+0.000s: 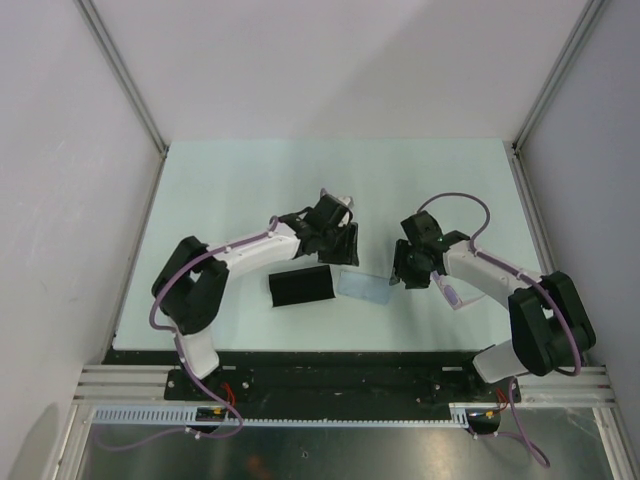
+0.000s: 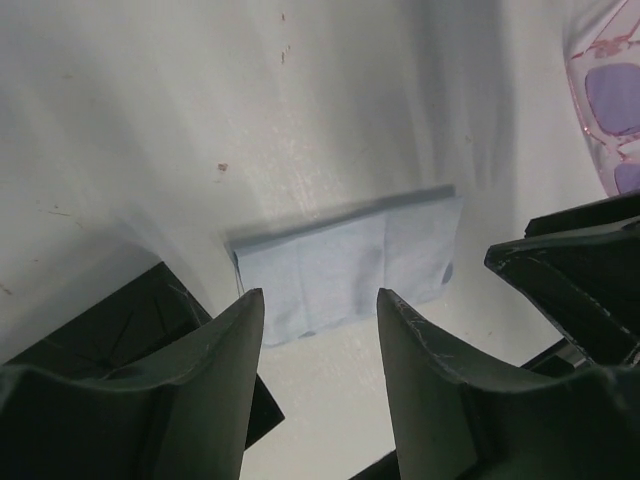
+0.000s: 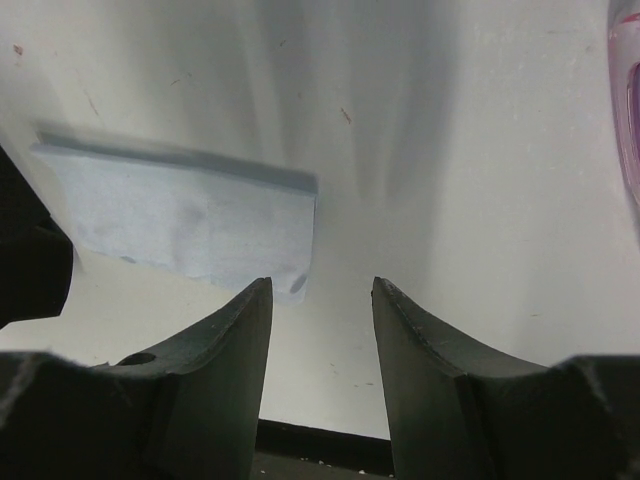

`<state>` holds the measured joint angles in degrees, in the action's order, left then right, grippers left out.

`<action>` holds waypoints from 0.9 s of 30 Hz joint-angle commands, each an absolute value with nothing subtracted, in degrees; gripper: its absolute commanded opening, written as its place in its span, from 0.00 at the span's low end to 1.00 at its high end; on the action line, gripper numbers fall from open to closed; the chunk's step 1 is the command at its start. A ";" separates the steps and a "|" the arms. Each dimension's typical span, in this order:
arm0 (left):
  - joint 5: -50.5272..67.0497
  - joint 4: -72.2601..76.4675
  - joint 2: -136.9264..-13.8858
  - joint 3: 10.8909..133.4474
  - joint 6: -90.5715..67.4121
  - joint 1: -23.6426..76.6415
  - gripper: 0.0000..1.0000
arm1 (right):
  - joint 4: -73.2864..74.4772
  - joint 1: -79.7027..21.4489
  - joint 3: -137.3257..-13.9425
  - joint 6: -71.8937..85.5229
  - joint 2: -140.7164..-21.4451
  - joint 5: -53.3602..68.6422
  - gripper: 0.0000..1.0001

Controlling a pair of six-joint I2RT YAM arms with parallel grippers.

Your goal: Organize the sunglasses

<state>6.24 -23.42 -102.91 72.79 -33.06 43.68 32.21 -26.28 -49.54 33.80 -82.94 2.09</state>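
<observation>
The sunglasses [image 1: 452,294], pale pink frame with purple lenses, lie on the table under my right forearm. They show at the top right edge of the left wrist view [image 2: 608,106] and as a sliver at the right edge of the right wrist view [image 3: 628,110]. My left gripper [image 1: 340,246] hovers just behind the folded pale blue cloth [image 1: 362,287]; its jaws [image 2: 320,300] stand open and empty. My right gripper [image 1: 405,270] hangs at the cloth's right end, also open [image 3: 320,290] with nothing between the fingers.
A black oblong case [image 1: 300,286] lies left of the cloth, its corner visible in the left wrist view [image 2: 110,335]. The cloth [image 2: 350,262] [image 3: 180,215] lies flat. White walls enclose the table on three sides.
</observation>
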 commanded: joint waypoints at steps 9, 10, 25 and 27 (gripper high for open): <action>1.07 -22.15 -103.97 67.94 -39.11 45.79 0.54 | 31.38 -26.46 -49.57 37.79 -85.08 0.26 0.49; 0.79 -22.24 -104.24 67.68 -39.29 45.88 0.55 | 31.38 -26.46 -49.57 37.88 -85.25 0.26 0.49; -3.07 -24.51 -107.58 68.03 -40.25 45.97 0.52 | 29.18 -26.63 -48.25 39.55 -86.40 0.88 0.49; -6.40 -26.01 -107.84 68.46 -40.34 45.97 0.52 | 29.01 -26.63 -48.25 39.55 -86.57 0.97 0.48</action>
